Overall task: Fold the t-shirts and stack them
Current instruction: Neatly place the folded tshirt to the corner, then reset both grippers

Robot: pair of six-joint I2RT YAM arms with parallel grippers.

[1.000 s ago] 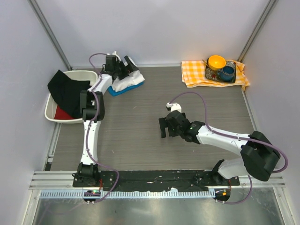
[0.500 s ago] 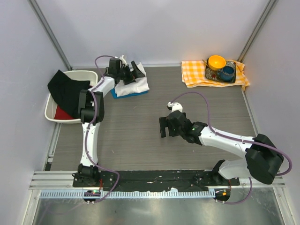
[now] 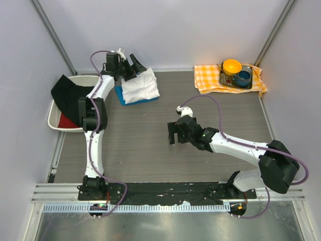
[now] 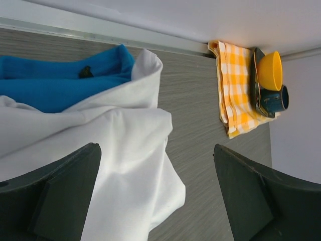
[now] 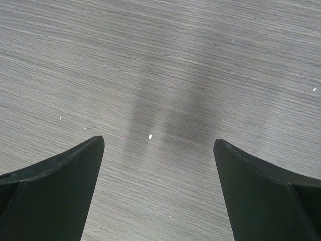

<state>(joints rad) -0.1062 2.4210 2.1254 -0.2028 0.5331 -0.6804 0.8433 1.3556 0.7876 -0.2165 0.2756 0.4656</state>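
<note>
A: What is hard to see?

B: The blue shirt (image 3: 119, 95). The white shirt (image 3: 141, 86) lies on top of it. A blue edge peeks out on the left and near sides, and a wider part at the back. From the left wrist, both shirts are cut off at the edge of the picture. The blue one has a small dark spot (image 4: 86, 72). I can't tell what it is.

A: Where are the shirts?

B: At the back of the table (image 3: 150, 160), left of the middle, just beside the bin (image 3: 95, 79).

A: What is in the bin?

B: A black cloth (image 3: 70, 95) hangs over it. A bit of something red (image 3: 65, 120) shows under it. The rest is hidden.

A: And the grippers?

B: The left gripper (image 4: 155, 146) is by the back left corner of the shirts. Its fingers are spread wide and it holds nothing. The right gripper (image 5: 158, 143) is near the middle of the table, well apart from the shirts. It is spread wide too, with only bare table under it.

A: Count for me.

B: Two shirts. Two grippers. One bin. One black cloth. One checked cloth (image 3: 208, 78) in the back right corner. On it sits one tray (image 4: 256, 80) with one orange bowl (image 3: 231, 65) and one blue cup (image 3: 244, 77). They hide most of the tray.
</note>
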